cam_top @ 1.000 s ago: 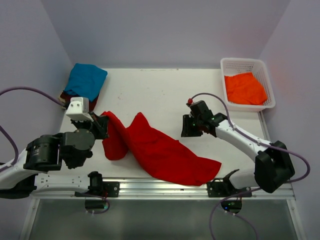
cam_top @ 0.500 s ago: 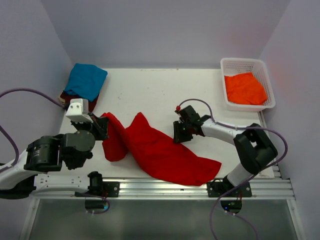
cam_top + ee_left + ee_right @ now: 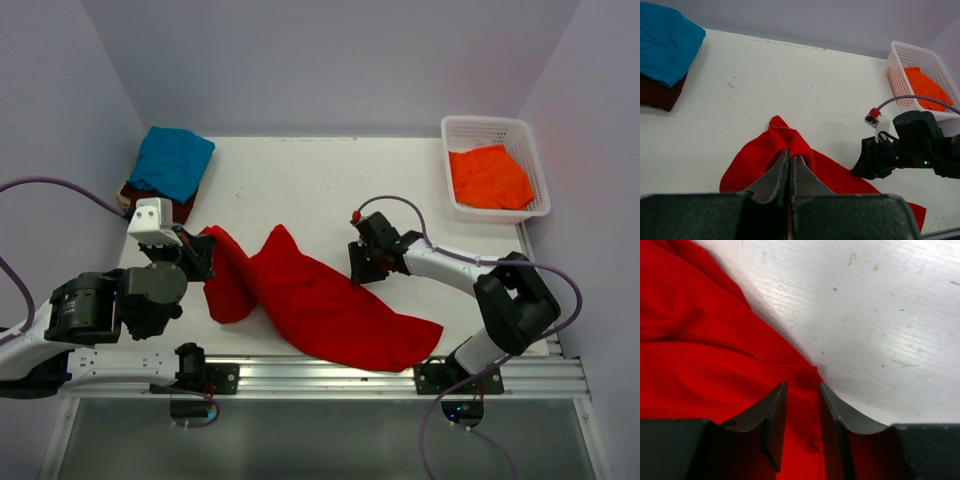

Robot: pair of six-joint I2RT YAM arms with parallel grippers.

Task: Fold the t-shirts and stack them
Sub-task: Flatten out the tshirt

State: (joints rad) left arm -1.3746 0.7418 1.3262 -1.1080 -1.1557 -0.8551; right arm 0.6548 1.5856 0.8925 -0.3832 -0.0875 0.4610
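A bright red t-shirt (image 3: 320, 305) lies crumpled across the table's front middle. My left gripper (image 3: 205, 250) is shut on a raised fold at the shirt's left end; in the left wrist view the closed fingertips (image 3: 790, 156) pinch red cloth (image 3: 760, 155). My right gripper (image 3: 358, 268) sits low at the shirt's upper right edge. Its jaws (image 3: 802, 385) stand open and straddle a corner of the red cloth (image 3: 700, 355) lying flat on the table. A teal t-shirt (image 3: 172, 160) rests folded on a dark maroon one (image 3: 183, 208) at the back left. An orange t-shirt (image 3: 488, 177) lies in the basket.
The white lattice basket (image 3: 485, 122) stands at the back right corner, also seen in the left wrist view (image 3: 900, 75). Lilac walls close in the table on three sides. A metal rail runs along the near edge (image 3: 320, 375).
My right gripper has moved left and down onto the red shirt's edge, its jaws a little narrower. The left gripper keeps its hold and has barely shifted.
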